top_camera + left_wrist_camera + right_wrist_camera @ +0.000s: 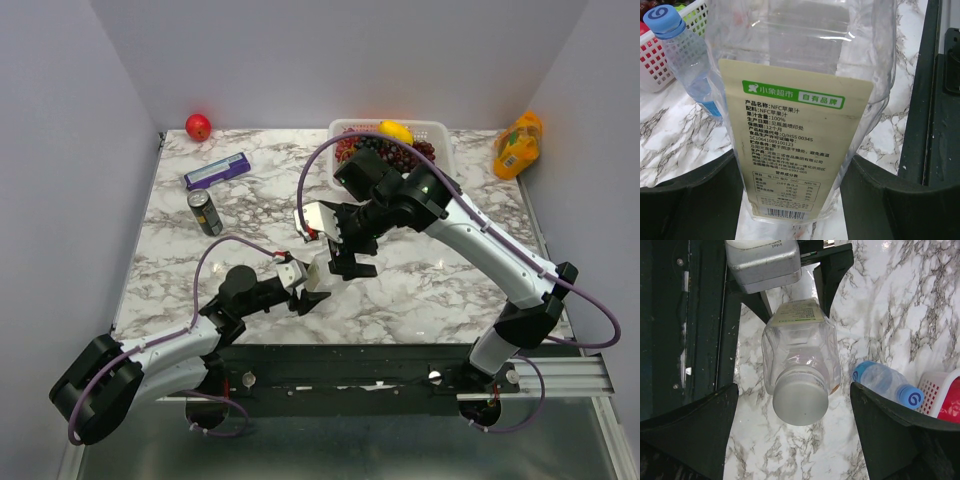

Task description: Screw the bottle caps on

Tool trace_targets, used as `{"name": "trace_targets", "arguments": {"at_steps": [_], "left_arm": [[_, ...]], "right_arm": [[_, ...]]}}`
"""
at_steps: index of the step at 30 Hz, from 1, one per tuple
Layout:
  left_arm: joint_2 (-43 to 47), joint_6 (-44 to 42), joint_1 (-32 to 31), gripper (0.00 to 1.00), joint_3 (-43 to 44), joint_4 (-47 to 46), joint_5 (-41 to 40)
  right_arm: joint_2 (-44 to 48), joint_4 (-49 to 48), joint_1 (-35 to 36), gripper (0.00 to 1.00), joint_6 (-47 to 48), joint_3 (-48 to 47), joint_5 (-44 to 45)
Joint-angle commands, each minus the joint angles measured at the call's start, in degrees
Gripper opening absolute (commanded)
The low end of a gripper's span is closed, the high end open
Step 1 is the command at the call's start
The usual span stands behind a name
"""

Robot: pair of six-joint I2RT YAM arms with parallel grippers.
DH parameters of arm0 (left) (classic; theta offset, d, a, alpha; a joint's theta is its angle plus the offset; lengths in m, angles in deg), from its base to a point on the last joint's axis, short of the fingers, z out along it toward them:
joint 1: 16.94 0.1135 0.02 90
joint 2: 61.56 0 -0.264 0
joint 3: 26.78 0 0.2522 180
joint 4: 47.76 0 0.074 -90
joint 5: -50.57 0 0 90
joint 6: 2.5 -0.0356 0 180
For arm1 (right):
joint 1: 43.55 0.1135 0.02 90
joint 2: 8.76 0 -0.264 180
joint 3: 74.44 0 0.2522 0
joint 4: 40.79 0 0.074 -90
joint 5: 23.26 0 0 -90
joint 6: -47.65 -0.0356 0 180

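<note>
labelled bottle (pixel 805 125) is clamped low on its body by the left hand (pixel 310 295), fingers pressed on both sides of the yellow-green label. the base is held well above the worktop (pixel 890 300), and the neck leans slightly toward the right wrist camera. a white cap (pixel 800 402) sits on the neck; can't tell if it's threaded tight or just resting.

the right hand (pixel 349 268) is above the cap with its fingers spread wide. there is a gap on each side and nothing is held or touched.

a second bottle (pixel 880 380) with a blue cap (pixel 912 398) already on stands upright on the worktop beyond the held one. a white basket (pixel 939 382) is near it.

judgement: this is the tightening step on the white cap, or a check between twists.

risks:
- the cap may be crooked or only part-turned; closing and twisting then would cross-thread it or pop it off.
- the right hand looks roughly centred, but the bottle leans. one finger could land first, shove the neck sideways and lever the bottle in the left hand's grip.
- the clear walls look thin and the bottle looks empty. twisting force could spin the bottle in the left fingers instead of turning the cap, and a harder squeeze would dent it.
- the standing bottle is close to the right-side finger. a wide swing could nudge it so it tips toward the basket.
- if the left hand lets go before the cap is snug, the light bottle drops.
</note>
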Motion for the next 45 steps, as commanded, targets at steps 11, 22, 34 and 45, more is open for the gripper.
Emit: {"name": "trace_targets", "arguments": {"at_steps": [11, 22, 34, 45], "left_arm": [[-2.0, 6.1, 2.5, 0.0, 3.1, -1.8, 1.5], [-1.2, 8.0, 4.5, 0.0, 2.9, -1.9, 1.9], [-1.7, 8.5, 5.2, 0.0, 2.6, -3.0, 1.9], [-1.9, 5.3, 5.4, 0.0, 2.2, -1.9, 4.3]], "right_arm": [[1.0, 2.8, 0.4, 1.0, 2.0, 1.7, 0.3], [2.6, 3.1, 0.5, 1.0, -0.6, 5.4, 3.7], [5.5, 7.0, 0.4, 1.0, -2.8, 10.0, 6.5], [8.0, 10.0, -0.6, 0.93, -5.1, 4.4, 7.8]]}}
